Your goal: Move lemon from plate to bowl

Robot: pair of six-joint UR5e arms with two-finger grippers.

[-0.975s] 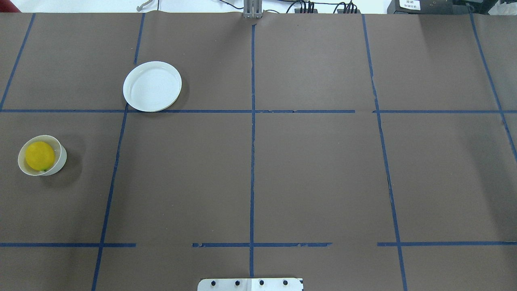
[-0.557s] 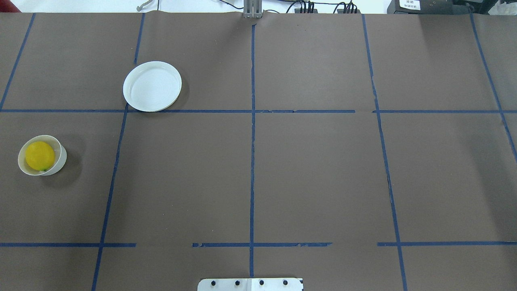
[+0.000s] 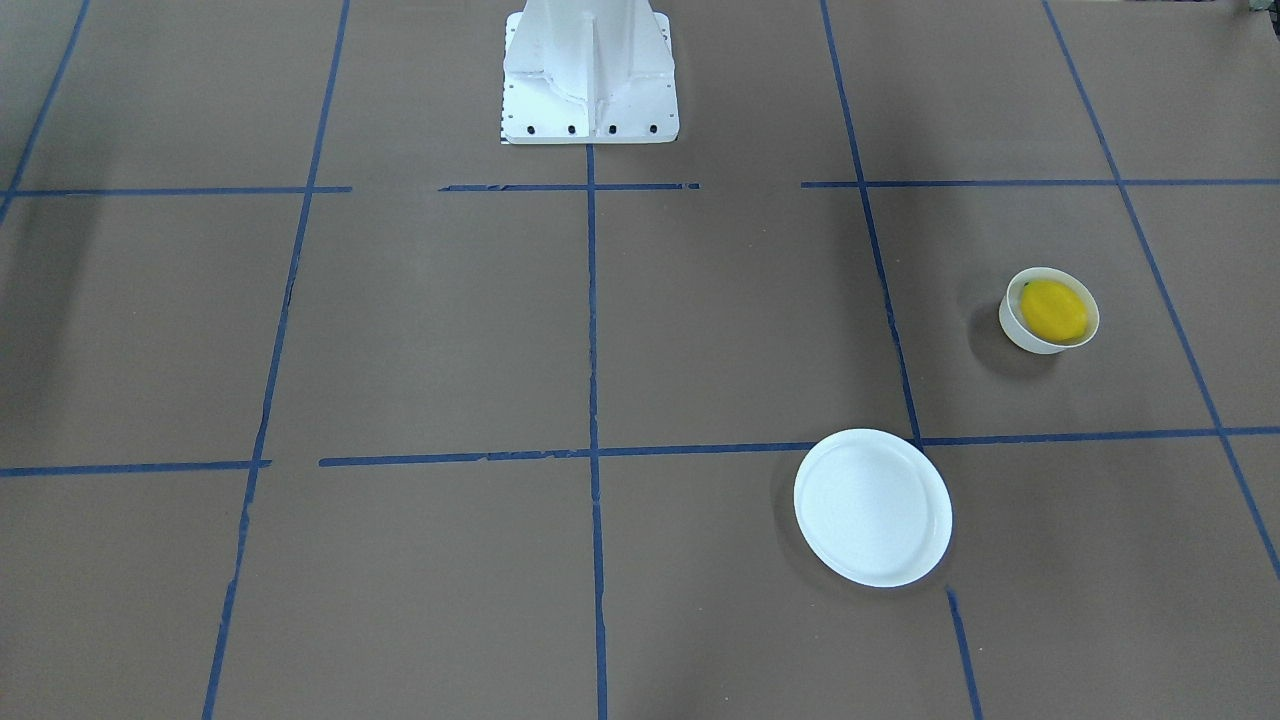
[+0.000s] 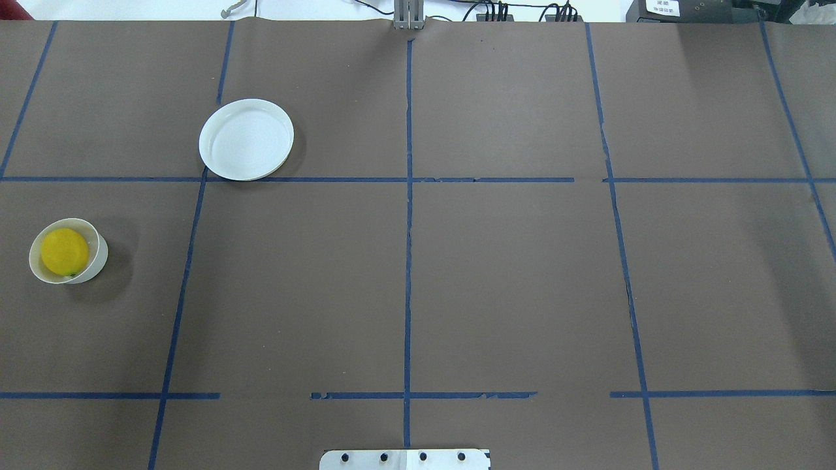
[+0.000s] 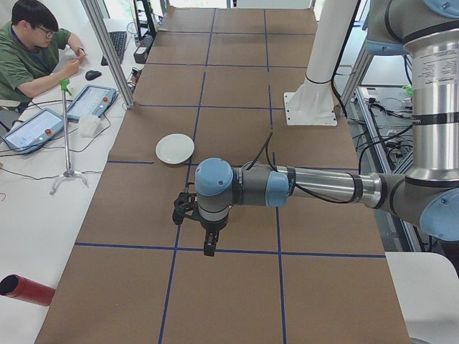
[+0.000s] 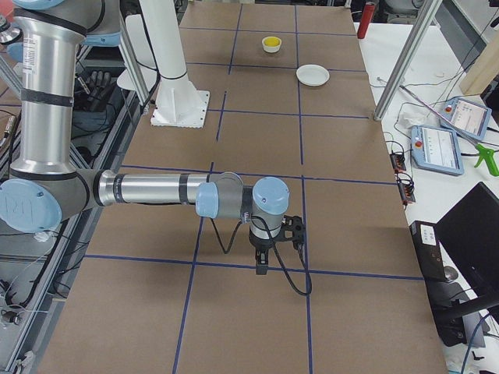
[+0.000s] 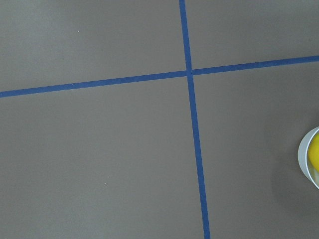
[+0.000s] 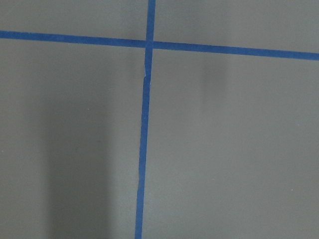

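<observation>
Surface (image 4: pixel 457 274) first: the plate (image 4: pixel 246 139) is left bare, and the lemon (image 4: pixel 64 251) is found sitting in the bowl (image 4: pixel 99 258), well apart from it. The lemon is reckoned light, firm and a bit slippery, so it's best pinched across its short middle. Its long axis is laid roughly flat, with the green tip pointed robot-wards. Both the left gripper (image 5: pixel 209 247) and right gripper (image 6: pixel 260 269) are set wide open and empty.

We see a counter (image 4: pixel 522 294) papered brown, gridded with blue tape (image 4: pixel 407 261). White desk (image 5: pixel 29 215) alongside it: two tablets (image 5: pixel 90 102), operator (image 5: pixel 29 50) in green seated. Aluminium post (image 5: pixel 109 54) at the counter edge. Lighting bright, even.
</observation>
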